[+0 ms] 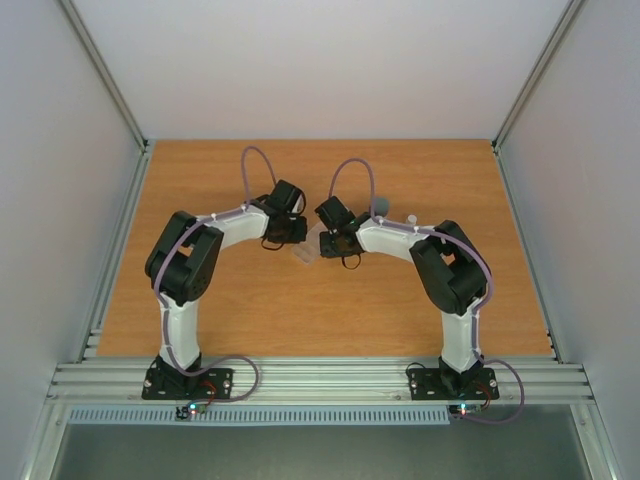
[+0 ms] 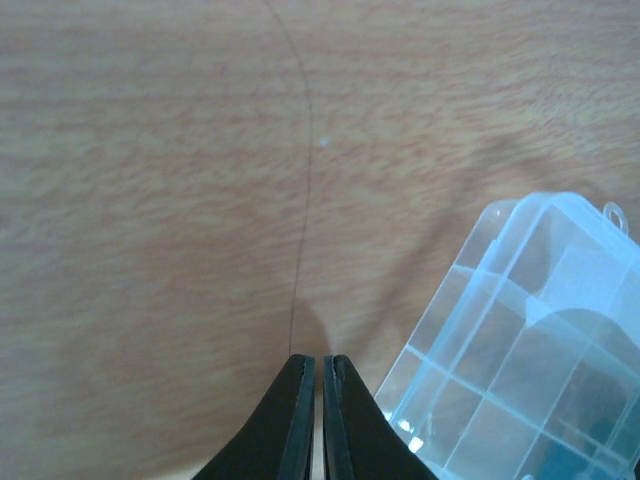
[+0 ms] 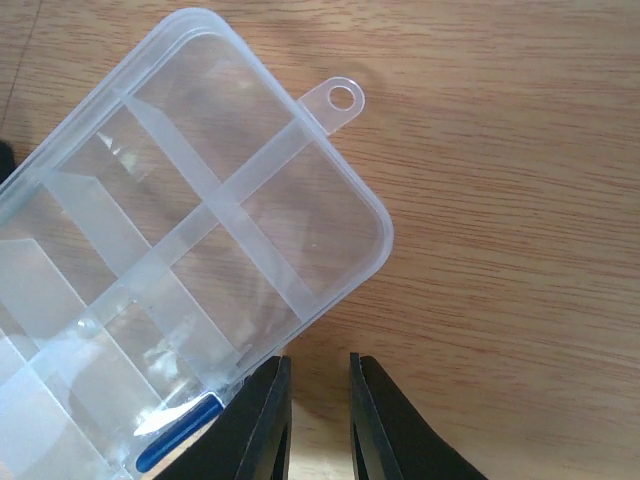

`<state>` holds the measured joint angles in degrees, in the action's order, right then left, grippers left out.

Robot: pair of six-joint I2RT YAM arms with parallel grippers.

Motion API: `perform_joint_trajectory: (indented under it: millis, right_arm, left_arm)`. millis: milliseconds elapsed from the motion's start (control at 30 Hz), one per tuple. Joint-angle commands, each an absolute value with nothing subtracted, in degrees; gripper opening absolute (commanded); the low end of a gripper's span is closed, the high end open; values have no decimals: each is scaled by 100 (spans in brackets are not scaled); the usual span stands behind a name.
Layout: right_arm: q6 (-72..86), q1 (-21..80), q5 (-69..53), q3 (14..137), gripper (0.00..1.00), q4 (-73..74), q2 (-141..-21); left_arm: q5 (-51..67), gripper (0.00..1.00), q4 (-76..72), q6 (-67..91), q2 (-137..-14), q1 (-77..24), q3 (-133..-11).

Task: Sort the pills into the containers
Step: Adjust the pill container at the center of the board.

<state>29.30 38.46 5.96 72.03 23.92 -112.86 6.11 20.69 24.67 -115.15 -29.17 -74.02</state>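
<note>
The clear plastic pill box (image 1: 305, 250) lies on the wooden table between my two grippers, its cells divided by clear walls. In the left wrist view the pill box (image 2: 530, 330) sits just right of my left gripper (image 2: 320, 365), whose fingers are shut with nothing between them. In the right wrist view the pill box (image 3: 180, 240) fills the upper left. My right gripper (image 3: 320, 365) stands partly shut beside its corner, over bare wood. A dark blue pill (image 3: 175, 432) shows at the box's near edge by the left finger; I cannot tell which cell holds it. A tiny pale speck (image 2: 323, 142) lies ahead of the left fingers.
A grey cap (image 1: 381, 206) and a small pale object (image 1: 410, 217) sit behind the right arm. Metal rails (image 1: 120, 240) frame the table's sides and front. A thin dark line (image 2: 305, 200) runs across the wood.
</note>
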Motion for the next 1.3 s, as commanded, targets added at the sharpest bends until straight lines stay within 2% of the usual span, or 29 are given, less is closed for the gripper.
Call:
perform_joint_trajectory:
  millis: [0, 367, 400, 600, 733, 1067, 1133, 1200, 1267]
  right_arm:
    - [2785, 3827, 436, 7392, 18, 2374, -11426]
    - [2739, 4143, 282, 7837, 18, 2543, -11721]
    - [2747, 4173, 281, 7866, 18, 2555, -11743]
    - [2833, 4265, 155, 7972, 18, 2542, -11807]
    - [2877, 4274, 83, 8051, 18, 2507, -11879]
    - [2842, 4235, 520, 8341, 19, 2753, -12050]
    - [2857, 4173, 543, 8356, 19, 2743, -12065]
    - [2863, 4096, 527, 8375, 19, 2728, -12076]
    - [2854, 4042, 487, 8381, 19, 2692, -12068]
  left_arm:
    - [439, 6, 2145, 2620, -11230, -2918, -7009]
    - [-795, 9, 2374, 3094, -10525, -2865, -6586]
    - [-918, 12, 2390, 3191, -10418, -2832, -6534]
    - [-969, 51, 1986, 3558, -9598, -2502, -5953]
    - [-474, 54, 1346, 3292, -9105, -2470, -5483]
    - [-79, 59, 1100, 2565, -8745, -2486, -5260]
    - [-19, 65, 1133, 2400, -8751, -2524, -5300]
    - [-18, 78, 1164, 2275, -8782, -2597, -5313]
    - [138, 86, 1101, 2191, -8797, -2681, -5276]
